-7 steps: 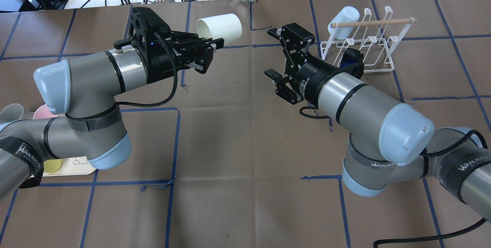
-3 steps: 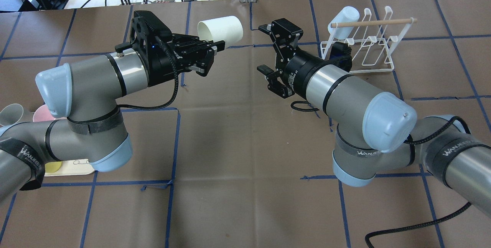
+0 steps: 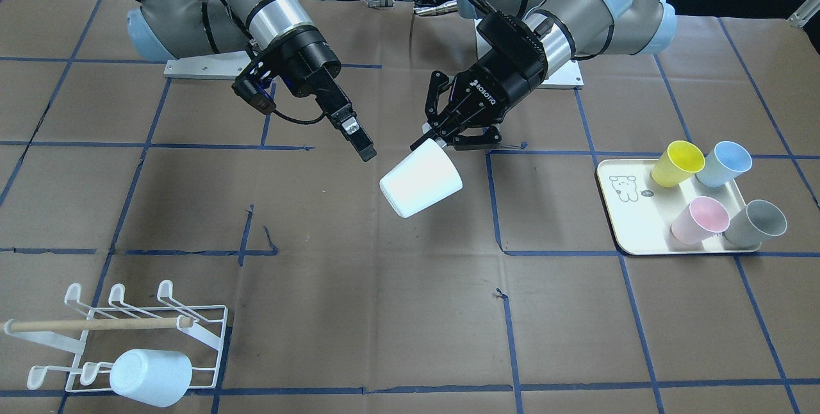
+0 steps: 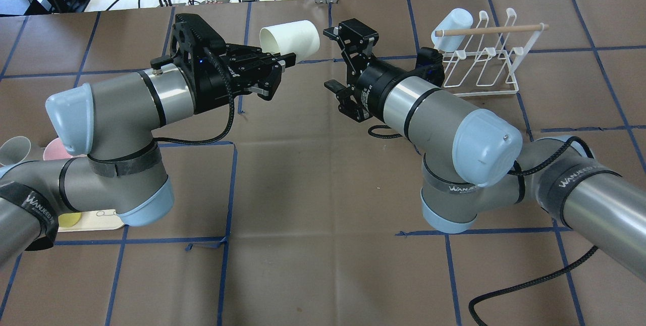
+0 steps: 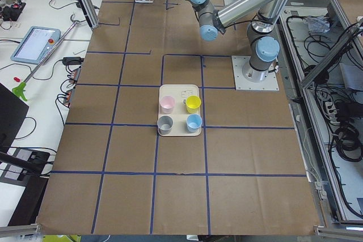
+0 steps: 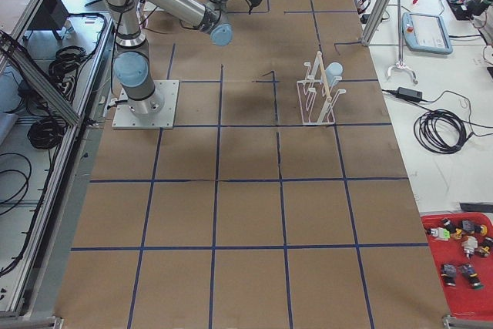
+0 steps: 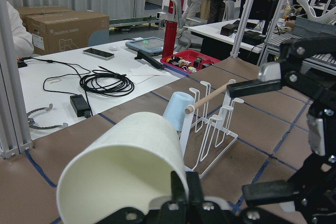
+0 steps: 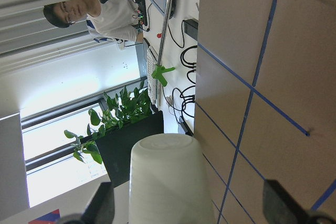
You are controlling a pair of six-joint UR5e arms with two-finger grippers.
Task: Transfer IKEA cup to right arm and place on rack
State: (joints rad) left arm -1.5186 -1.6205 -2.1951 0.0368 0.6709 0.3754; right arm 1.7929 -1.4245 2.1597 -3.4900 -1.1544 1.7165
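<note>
A white cup (image 4: 290,39) hangs on its side above the table, held by its rim. My left gripper (image 4: 283,60) is shut on that rim; the front view shows the same grip (image 3: 437,140) on the cup (image 3: 421,181). My right gripper (image 4: 331,58) is open and empty, a short way right of the cup's base and facing it. In the right wrist view the cup's base (image 8: 164,179) sits between the spread fingers (image 8: 286,207), apart from them. The white wire rack (image 4: 494,29) stands at the far right with a pale blue cup (image 4: 451,27) on a prong.
A cream tray (image 3: 631,225) on my left side holds yellow (image 3: 678,163), blue (image 3: 724,163), pink (image 3: 700,218) and grey (image 3: 756,222) cups. The rack (image 3: 96,323) stands close behind my right wrist. Cables and gear lie beyond the table's far edge.
My right arm has swung left, bringing its open gripper from beside the rack to close by the cup's base. The left gripper and cup have barely moved.
</note>
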